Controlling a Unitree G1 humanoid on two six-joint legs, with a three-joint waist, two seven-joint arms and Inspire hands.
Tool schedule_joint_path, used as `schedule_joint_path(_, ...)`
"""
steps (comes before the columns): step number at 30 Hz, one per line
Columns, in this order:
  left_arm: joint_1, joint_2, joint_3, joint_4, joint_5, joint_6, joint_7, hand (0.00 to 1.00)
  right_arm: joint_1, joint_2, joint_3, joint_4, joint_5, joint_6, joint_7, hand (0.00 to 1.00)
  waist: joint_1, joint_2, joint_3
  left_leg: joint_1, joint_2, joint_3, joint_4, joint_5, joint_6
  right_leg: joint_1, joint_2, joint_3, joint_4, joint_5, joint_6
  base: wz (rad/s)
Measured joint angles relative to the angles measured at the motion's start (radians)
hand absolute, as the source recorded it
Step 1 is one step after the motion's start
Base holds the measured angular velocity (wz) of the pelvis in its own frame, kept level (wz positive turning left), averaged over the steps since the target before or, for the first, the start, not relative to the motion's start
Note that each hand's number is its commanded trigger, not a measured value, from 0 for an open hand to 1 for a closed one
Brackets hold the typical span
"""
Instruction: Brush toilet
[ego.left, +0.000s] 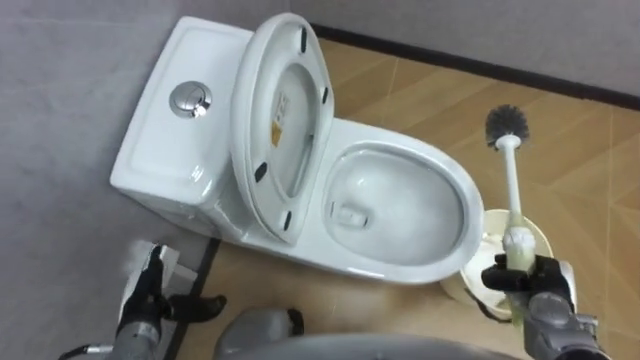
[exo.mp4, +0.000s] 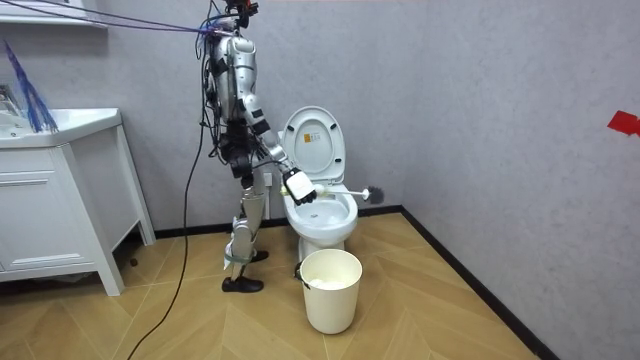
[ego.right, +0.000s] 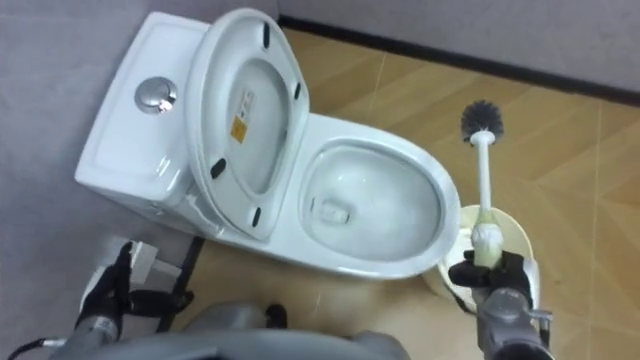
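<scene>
The white toilet (ego.left: 400, 215) stands before me with its seat and lid (ego.left: 280, 120) raised against the tank (ego.left: 175, 130), so the bowl is open. My right hand (ego.left: 520, 278) is at the lower right, beside the bowl's rim, and is shut on the pale handle of the toilet brush (ego.left: 513, 190). The brush points away from me, its dark bristle head (ego.left: 505, 122) over the floor to the right of the bowl. My left hand (ego.left: 150, 290) hangs at the lower left by the tank's base, fingers relaxed and holding nothing. In the room view I stand at the toilet (exo.mp4: 322, 215), holding the brush (exo.mp4: 345, 189) level in front of the bowl.
A white bin (ego.left: 535, 240) stands on the wooden floor just under my right hand, also seen as the white bin (exo.mp4: 330, 290) in front of the toilet. A grey wall runs behind the tank. A white vanity (exo.mp4: 60, 200) stands at the room view's left.
</scene>
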Motion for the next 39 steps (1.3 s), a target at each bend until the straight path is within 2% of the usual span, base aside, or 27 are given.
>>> schedule_joint_path(2,0.025,-0.006,0.014,-0.035,0.046,0.001,0.004,0.00,0.015,0.002,0.002,-0.009,-0.044,0.000,0.004,1.00,0.012,-0.002,0.0003,0.016,-0.002,-0.003,-0.002,-0.001,-0.001,0.018,-0.001,-0.009,-0.003,0.001,0.001,0.15)
schedule_joint_path(5,0.061,-0.031,0.027,-0.137,0.107,0.000,0.005,0.00,0.012,0.004,0.003,-0.009,-0.095,0.000,0.028,1.00,0.033,0.000,0.0068,0.017,0.000,-0.014,0.000,-0.005,-0.007,0.029,-0.002,-0.026,-0.005,0.001,0.001,0.16)
schedule_joint_path(7,0.093,-0.039,0.026,-0.292,0.204,-0.001,0.003,0.00,0.013,0.015,0.002,-0.002,-0.141,-0.007,0.037,1.00,0.038,-0.001,0.0079,0.008,-0.001,-0.041,0.005,-0.008,-0.010,0.031,0.001,-0.047,-0.006,0.001,0.001,0.33)
schedule_joint_path(8,0.100,-0.041,0.026,-0.328,0.236,-0.002,0.004,0.00,0.013,0.017,0.002,0.003,-0.153,-0.011,0.038,1.00,0.041,-0.001,0.0079,0.008,-0.002,-0.047,0.008,-0.008,-0.011,0.033,0.001,-0.047,-0.006,0.001,0.001,0.20)
schedule_joint_path(10,0.097,-0.048,0.026,-0.407,0.367,-0.029,0.026,0.00,0.014,0.018,0.002,0.022,-0.190,-0.031,0.046,1.00,0.050,0.003,0.0086,0.011,-0.004,-0.056,0.010,-0.008,-0.010,0.044,0.002,-0.049,-0.006,0.000,0.001,0.11)
schedule_joint_path(12,0.094,-0.052,0.022,-0.440,0.458,-0.053,0.055,0.00,0.010,0.018,0.002,0.042,-0.220,-0.050,0.046,1.00,0.057,0.001,0.0085,0.011,-0.004,-0.057,0.013,-0.008,-0.010,0.047,0.003,-0.050,-0.008,0.000,0.001,0.02)
schedule_joint_path(13,0.085,-0.052,0.017,-0.454,0.505,-0.068,0.070,0.00,0.005,0.018,0.001,0.070,-0.243,-0.064,0.046,1.00,0.058,0.005,0.0043,0.010,-0.004,-0.058,0.019,-0.008,-0.010,0.050,0.005,-0.050,-0.018,-0.001,0.001,0.00)
schedule_joint_path(16,0.081,-0.052,0.016,-0.483,0.596,-0.097,0.125,0.00,0.011,0.019,0.001,0.117,-0.294,-0.074,0.054,1.00,0.062,0.004,0.0023,0.021,-0.004,-0.061,0.020,-0.008,-0.011,0.062,0.006,-0.058,-0.019,-0.001,0.001,0.03)
schedule_joint_path(20,0.055,-0.050,0.015,-0.505,0.653,-0.112,0.184,0.00,0.000,0.019,0.001,0.185,-0.313,-0.083,0.078,1.00,0.066,0.002,0.0023,0.026,-0.003,-0.060,0.020,-0.007,-0.012,0.062,0.008,-0.046,-0.023,0.000,0.000,0.00)
schedule_joint_path(22,0.038,-0.032,0.014,-0.562,0.657,-0.122,0.192,0.00,-0.010,0.018,0.001,0.225,-0.314,-0.083,0.110,1.00,0.065,0.004,-0.0011,0.026,-0.003,-0.061,0.019,-0.007,-0.013,0.064,0.010,-0.045,-0.026,0.000,-0.001,0.00)
schedule_joint_path(24,0.025,-0.020,0.011,-0.619,0.676,-0.128,0.207,0.00,-0.017,0.018,0.001,0.248,-0.313,-0.086,0.123,1.00,0.060,0.004,-0.0008,0.026,-0.003,-0.061,0.018,-0.007,-0.013,0.066,0.011,-0.044,-0.032,0.002,-0.002,0.00)
schedule_joint_path(25,0.007,-0.007,-0.003,-0.637,0.688,-0.134,0.227,0.00,-0.024,0.017,0.001,0.265,-0.315,-0.086,0.130,1.00,0.054,-0.002,0.0042,0.026,-0.003,-0.061,0.017,-0.007,-0.013,0.066,0.011,-0.042,-0.033,0.002,-0.002,0.00)
schedule_joint_path(26,-0.002,-0.001,-0.011,-0.644,0.688,-0.135,0.230,0.00,-0.027,0.017,0.001,0.269,-0.316,-0.085,0.133,1.00,0.051,0.006,0.0024,0.026,-0.003,-0.061,0.017,-0.007,-0.013,0.066,0.011,-0.042,-0.032,0.002,-0.002,0.00)
schedule_joint_path(27,-0.022,0.013,-0.029,-0.647,0.688,-0.136,0.232,0.00,-0.032,0.018,0.002,0.276,-0.315,-0.087,0.134,1.00,0.044,0.003,0.0071,0.026,-0.004,-0.061,0.014,-0.007,-0.013,0.066,0.012,-0.041,-0.030,0.002,-0.002,0.00)
schedule_joint_path(30,-0.044,0.020,-0.057,-0.647,0.689,-0.136,0.225,0.00,-0.037,0.018,0.001,0.280,-0.315,-0.087,0.135,1.00,0.031,0.010,0.0090,0.028,-0.003,-0.056,0.003,-0.006,-0.013,0.063,0.011,-0.035,-0.033,0.002,-0.002,-0.05)
schedule_joint_path(33,-0.045,0.020,-0.067,-0.641,0.690,-0.133,0.216,0.00,-0.036,0.018,0.000,0.279,-0.316,-0.085,0.140,1.00,0.020,0.006,0.0114,0.029,-0.004,-0.055,-0.003,-0.006,-0.015,0.061,0.012,-0.033,-0.037,0.002,-0.003,-0.01)
schedule_joint_path(35,-0.044,0.028,-0.075,-0.617,0.702,-0.128,0.210,0.00,-0.044,0.018,-0.019,0.274,-0.342,-0.085,0.152,1.00,0.008,0.008,0.0103,0.028,-0.004,-0.054,-0.003,-0.005,-0.015,0.061,0.012,-0.033,-0.038,0.002,-0.003,0.00)
schedule_joint_path(37,-0.038,0.052,-0.105,-0.592,0.737,-0.117,0.195,0.00,-0.043,0.018,-0.039,0.262,-0.378,-0.085,0.165,1.00,-0.013,0.010,0.0089,0.028,-0.005,-0.053,-0.003,-0.005,-0.015,0.061,0.012,-0.032,-0.037,0.002,-0.003,0.00)
schedule_joint_path(39,-0.039,0.054,-0.126,-0.538,0.746,-0.110,0.178,0.00,-0.046,0.016,-0.045,0.258,-0.391,-0.081,0.177,1.00,-0.016,0.015,0.0060,0.028,-0.005,-0.053,0.000,-0.005,-0.015,0.061,0.015,-0.031,-0.036,0.002,-0.002,-0.02)
